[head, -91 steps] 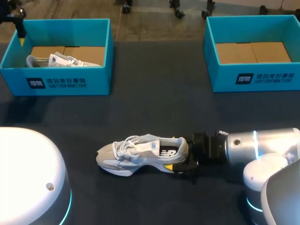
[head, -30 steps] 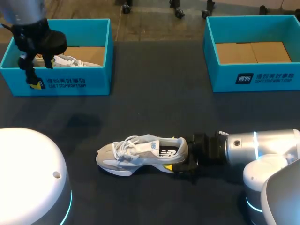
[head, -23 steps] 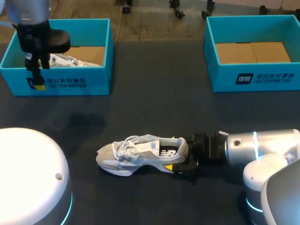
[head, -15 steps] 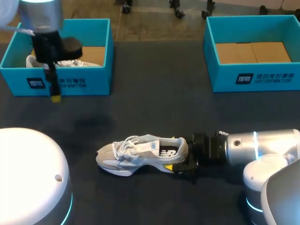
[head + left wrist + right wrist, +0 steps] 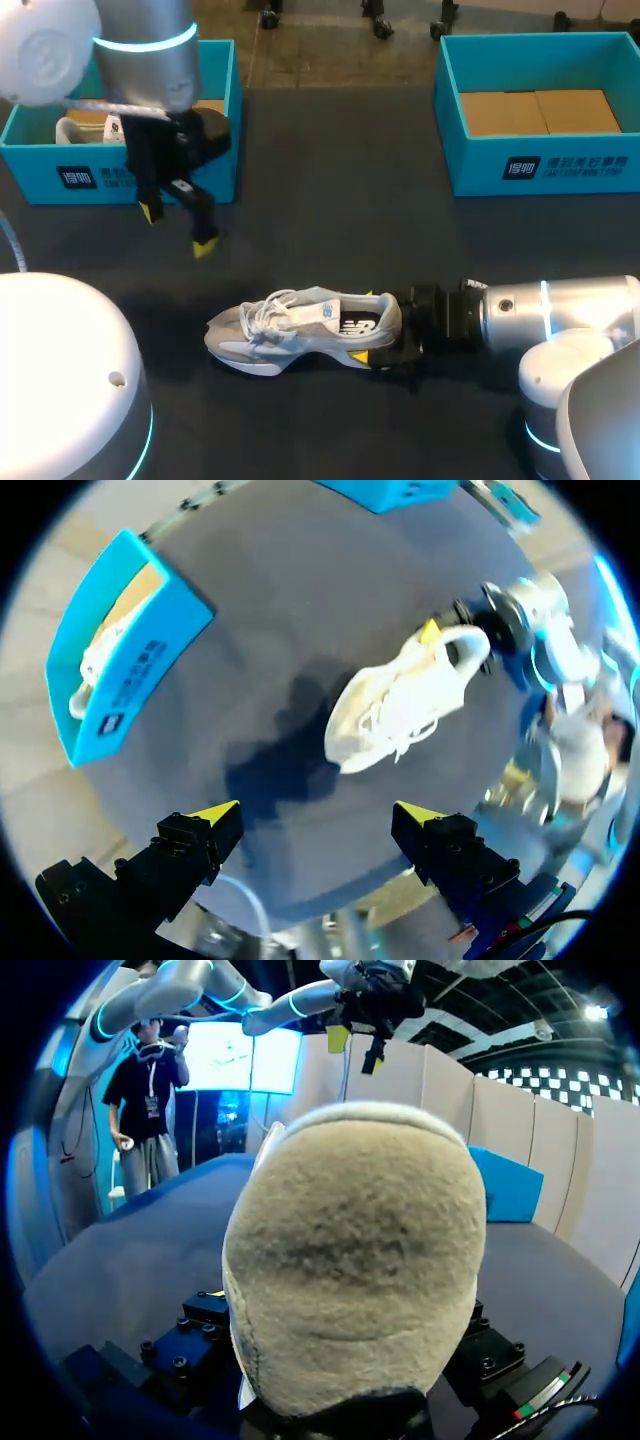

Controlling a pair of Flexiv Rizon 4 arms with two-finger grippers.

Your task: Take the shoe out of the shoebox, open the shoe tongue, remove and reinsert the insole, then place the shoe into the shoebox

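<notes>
A grey-and-white shoe (image 5: 300, 328) lies on its sole on the dark table, toe toward my left. My right gripper (image 5: 378, 328) is shut on its heel, one yellow tip showing at the near side. In the right wrist view the suede heel (image 5: 355, 1260) fills the space between the fingers. My left gripper (image 5: 177, 228) hangs open and empty above the table, in front of the left shoebox (image 5: 225, 120) and up-left of the shoe's toe. From the left wrist view the shoe (image 5: 400, 705) lies ahead of the open gripper (image 5: 315, 815).
The left shoebox (image 5: 130, 670) holds a second shoe (image 5: 85, 128) on cardboard. Another blue shoebox (image 5: 455, 150) at the back right holds only cardboard. My right arm (image 5: 560, 315) lies low along the table's front right.
My left arm has swung from over the left shoebox forward and to the right, toward the shoe, its gripper staying open. The right arm and the shoe have kept still.
</notes>
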